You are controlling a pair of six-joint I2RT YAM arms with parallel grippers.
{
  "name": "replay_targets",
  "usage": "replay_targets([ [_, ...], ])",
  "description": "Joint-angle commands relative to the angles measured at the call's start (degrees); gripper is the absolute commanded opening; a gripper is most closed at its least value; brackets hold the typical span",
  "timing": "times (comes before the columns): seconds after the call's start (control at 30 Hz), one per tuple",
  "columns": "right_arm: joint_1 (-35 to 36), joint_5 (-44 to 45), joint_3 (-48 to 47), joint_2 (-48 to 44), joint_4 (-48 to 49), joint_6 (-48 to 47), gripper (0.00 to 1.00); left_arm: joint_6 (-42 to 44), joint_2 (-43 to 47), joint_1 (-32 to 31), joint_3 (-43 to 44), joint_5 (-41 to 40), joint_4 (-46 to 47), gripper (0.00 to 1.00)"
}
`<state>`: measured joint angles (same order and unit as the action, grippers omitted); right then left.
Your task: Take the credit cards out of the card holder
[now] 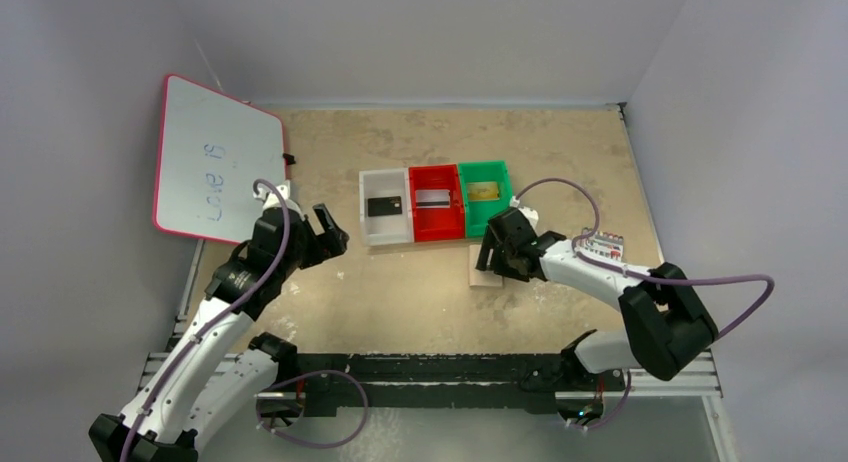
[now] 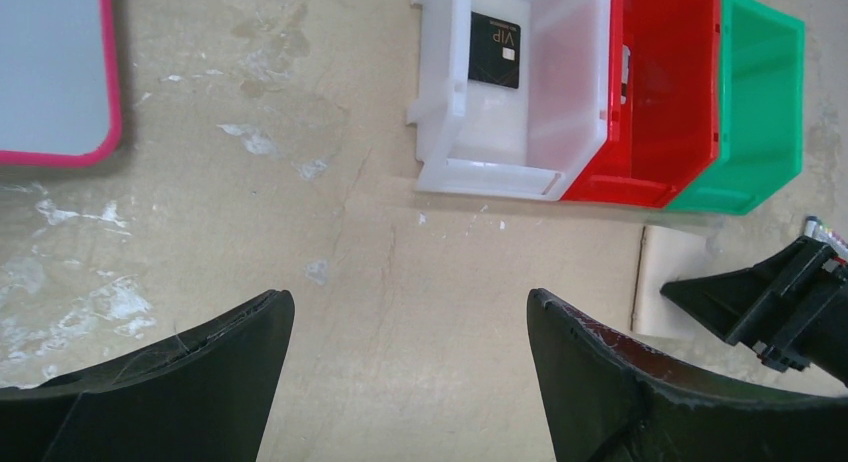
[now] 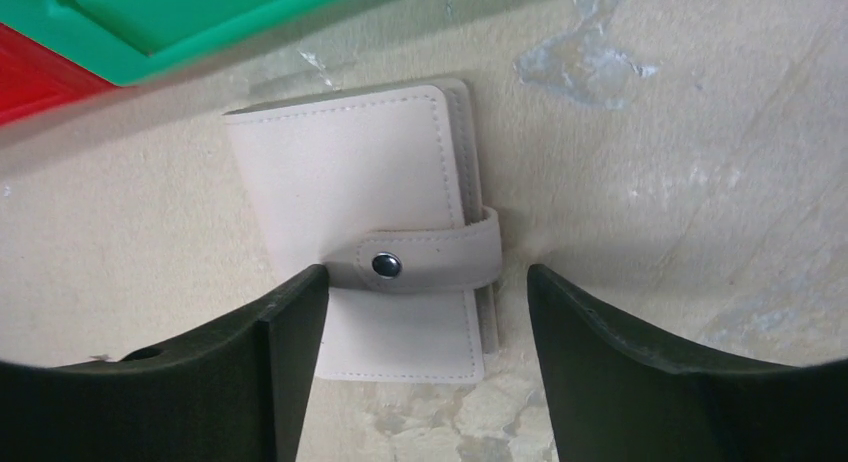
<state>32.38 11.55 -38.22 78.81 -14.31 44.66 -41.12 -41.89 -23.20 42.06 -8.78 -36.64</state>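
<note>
top view: the table (image 1: 400, 302) is bare across its middle and near side, between the two arms. farther back stand three bins in a row, touching side to side: white bin (image 1: 386, 230), red bin (image 1: 438, 224), green bin (image 1: 486, 220). a black card (image 1: 384, 206) lies in the white one, a silvery card (image 1: 432, 196) in the red, a gold card (image 1: 483, 191) in the green. the card holder (image 1: 484, 278) lies flat just on the near side of the green bin, partly under the right gripper (image 1: 492, 257). that arm reaches in from the right, its elbow folded back by the near right corner. the left gripper (image 1: 335, 232) hangs left of the white bin, apart from it, on an arm bent up from the near left. a pink-framed whiteboard (image 1: 215, 162) overhangs the left edge; a pack of markers (image 1: 604, 246) sits near the right edge, beside the right forearm.

left wrist view: the left jaws stand wide apart over bare table, holding nothing. the bins lie ahead to the right, the whiteboard's corner to the left, with open surface between. the holder's pale edge and the right gripper show at far right.

right wrist view: the holder is closed, its pale cover up and a snap strap buttoned across it. the right jaws are apart and straddle its near half. the left finger overlaps the holder's edge and the right finger is just beside the strap's end; whether either touches, i cannot tell. the green bin's rim is close behind the holder, and bare table opens to the right.
</note>
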Motion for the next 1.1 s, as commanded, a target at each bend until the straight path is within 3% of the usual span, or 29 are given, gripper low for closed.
replay_targets([
  [0.0,1.5,8.24,-2.84,-0.06,-9.6,5.31,0.77,4.03,0.21,0.42,1.67,-3.79,1.58,0.86],
  [0.13,1.46,10.76,-7.02,-0.28,-12.5,4.68,0.81,3.72,1.11,0.37,2.16,-5.66,0.15,0.86],
  [0.27,1.46,8.29,-7.54,1.6,-8.29,-1.57,0.81,3.25,3.09,0.38,1.36,-6.54,1.01,0.86],
  [0.5,1.57,7.89,-10.27,11.25,-6.38,-5.74,0.65,3.19,1.74,0.38,1.59,-6.95,0.52,0.86],
  [0.6,2.76,6.7,-8.42,11.19,-5.0,-5.55,0.51,3.04,0.68,0.43,1.57,-7.14,0.31,0.86],
  [0.83,12.25,-1.27,-6.61,8.51,-2.31,-0.83,0.39,2.92,-0.36,0.38,1.37,-5.71,0.68,0.86],
  [0.97,19.58,-3.58,-10.37,10.51,-2.2,3.47,0.38,2.32,-0.94,0.4,0.5,-2.27,2.63,0.86],
  [1.07,22.29,-1.53,-12.98,12.72,-4.87,7.55,0.48,-0.26,-2.11,0.39,-0.98,1.72,4.47,0.86],
])
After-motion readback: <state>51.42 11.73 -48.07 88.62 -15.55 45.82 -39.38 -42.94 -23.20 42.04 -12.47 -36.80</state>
